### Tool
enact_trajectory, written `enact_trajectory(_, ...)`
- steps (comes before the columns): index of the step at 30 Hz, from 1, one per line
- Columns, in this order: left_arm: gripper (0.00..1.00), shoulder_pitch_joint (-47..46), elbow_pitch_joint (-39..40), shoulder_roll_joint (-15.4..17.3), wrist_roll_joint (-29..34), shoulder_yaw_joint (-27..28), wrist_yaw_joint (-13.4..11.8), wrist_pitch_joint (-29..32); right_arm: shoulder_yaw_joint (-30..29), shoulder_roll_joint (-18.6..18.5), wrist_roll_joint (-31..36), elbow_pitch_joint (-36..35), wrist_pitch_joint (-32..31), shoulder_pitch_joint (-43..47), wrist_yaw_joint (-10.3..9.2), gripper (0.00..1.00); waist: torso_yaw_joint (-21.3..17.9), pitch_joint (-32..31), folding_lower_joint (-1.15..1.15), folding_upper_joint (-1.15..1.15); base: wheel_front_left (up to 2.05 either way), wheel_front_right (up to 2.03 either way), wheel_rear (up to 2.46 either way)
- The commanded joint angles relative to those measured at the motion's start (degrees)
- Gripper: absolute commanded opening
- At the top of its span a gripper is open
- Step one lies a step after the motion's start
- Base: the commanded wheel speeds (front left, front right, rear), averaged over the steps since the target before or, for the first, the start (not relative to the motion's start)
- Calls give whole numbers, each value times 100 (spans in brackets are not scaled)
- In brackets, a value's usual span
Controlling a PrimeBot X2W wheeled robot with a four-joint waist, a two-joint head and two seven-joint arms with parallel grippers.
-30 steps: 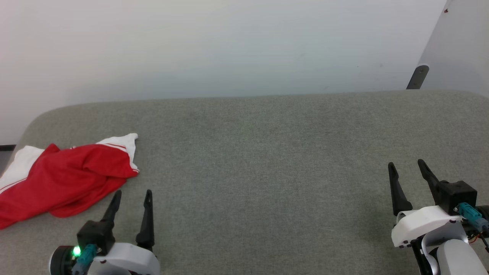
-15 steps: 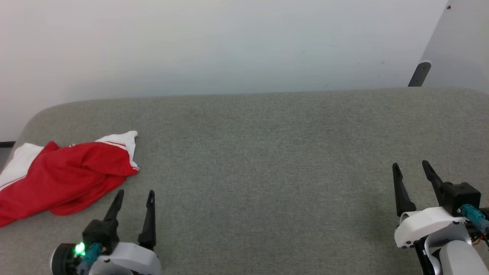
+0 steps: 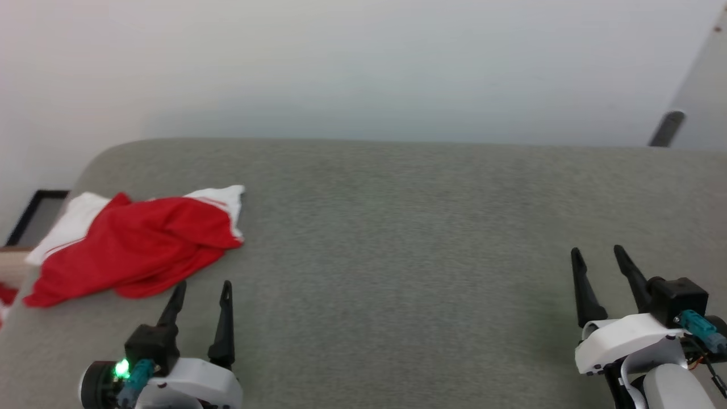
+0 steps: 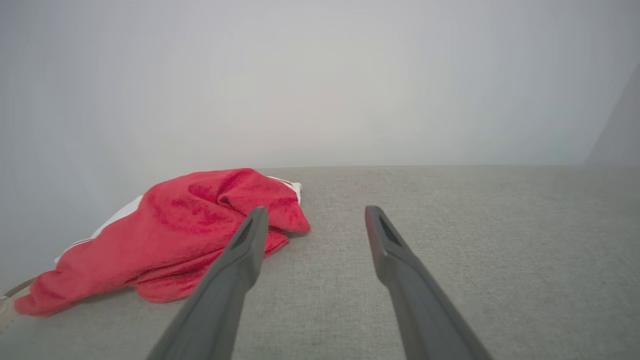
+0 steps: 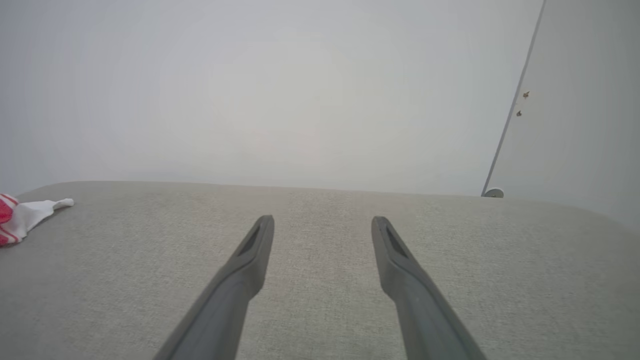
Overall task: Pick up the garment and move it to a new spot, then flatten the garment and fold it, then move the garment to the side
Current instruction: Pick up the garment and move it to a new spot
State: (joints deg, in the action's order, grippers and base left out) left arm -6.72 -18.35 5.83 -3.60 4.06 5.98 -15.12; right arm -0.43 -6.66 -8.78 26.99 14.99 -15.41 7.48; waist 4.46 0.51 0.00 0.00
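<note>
The garment [image 3: 136,250]: lies crumpled at the left end of the grey fabric surface [image 3: 397,227], red body bunched uppermost, white sleeve cloth with thin red stripes poking out at the far right corner and along the far left side; reaches close to the surface's rounded left rim. Left gripper [image 3: 204,284]: sits at the lower left of the head view, fingers spread well apart and clamped on nothing, pointing away from the robot; puts its left fingertip just beside the near red hem, seemingly short of the cloth, though from this angle contact cannot be ruled out. From the left wrist, crosses the red heap with that same finger and leaves the other over bare grey fabric. Right gripper [image 3: 596,250]: sits at the lower right, well apart from the garment, fingers likewise parted and empty, over bare surface. From the right wrist, catches a striped white corner of the cloth at the far left edge. Behind: a plain pale wall [image 3: 341,68], with a blurred dark post [image 3: 665,128] at the upper right beside a pale panel [image 3: 704,102].
</note>
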Motion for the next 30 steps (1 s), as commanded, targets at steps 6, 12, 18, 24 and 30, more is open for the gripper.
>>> enact_trajectory(6,100,120,62,-87,21,13,-99,-4,290,25,-168,0,17,41,2,100,1234,-103,0,0,0,0,0)
enact_trajectory(12,100,227,87,-117,46,82,-182,-4,553,77,-321,58,16,-35,2,100,2050,-197,0,0,0,0,0)
enact_trajectory(18,100,401,230,-147,-17,235,-302,-4,999,193,-481,158,17,-238,2,100,2490,-170,0,0,0,0,0)
enact_trajectory(24,100,602,542,-227,-180,448,-502,-4,1527,284,-698,374,17,-619,2,100,2583,-30,0,0,0,0,0)
enact_trajectory(30,100,753,714,-265,-301,552,-550,-4,1900,319,-876,550,17,-870,2,100,2608,24,0,0,0,0,0)
